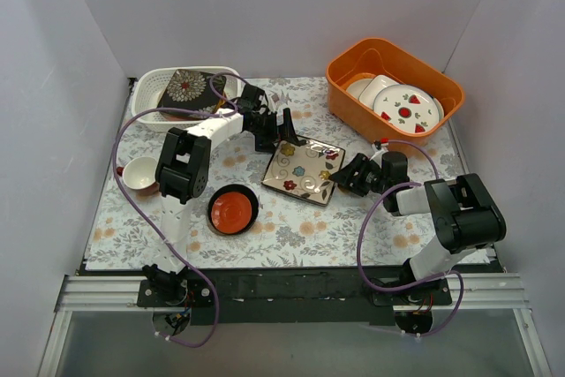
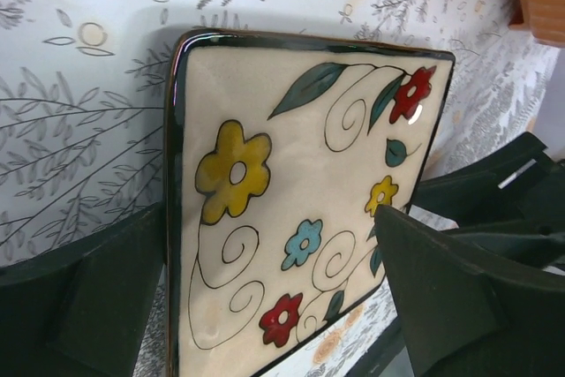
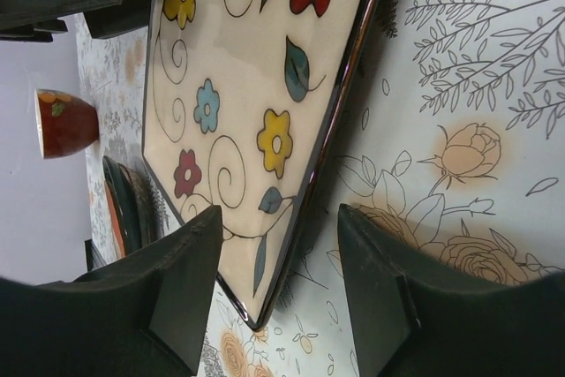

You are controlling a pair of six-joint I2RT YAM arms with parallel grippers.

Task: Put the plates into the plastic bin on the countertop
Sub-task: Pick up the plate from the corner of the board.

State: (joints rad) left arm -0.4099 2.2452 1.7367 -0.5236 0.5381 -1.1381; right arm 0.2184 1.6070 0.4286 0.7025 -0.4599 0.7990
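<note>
your plastic bin point(image 1: 148, 94) sits at the far left of the countertop point(image 1: 300, 231), 1 dark floral square plate point(image 1: 187, 87) inside. your left gripper point(image 1: 278, 134) gapes wide at the cream flowered plate point(image 1: 305, 171); your right gripper point(image 1: 342, 179), jaws apart, straddles its right corner.

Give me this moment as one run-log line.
target: cream flowered square plate | left gripper: open, astride edge | right gripper: open, around corner | dark floral square plate: in white perforated plastic bin

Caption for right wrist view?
Right gripper, jaws open, straddling a corner of the cream flowered square plate on the fern-printed countertop.
</note>
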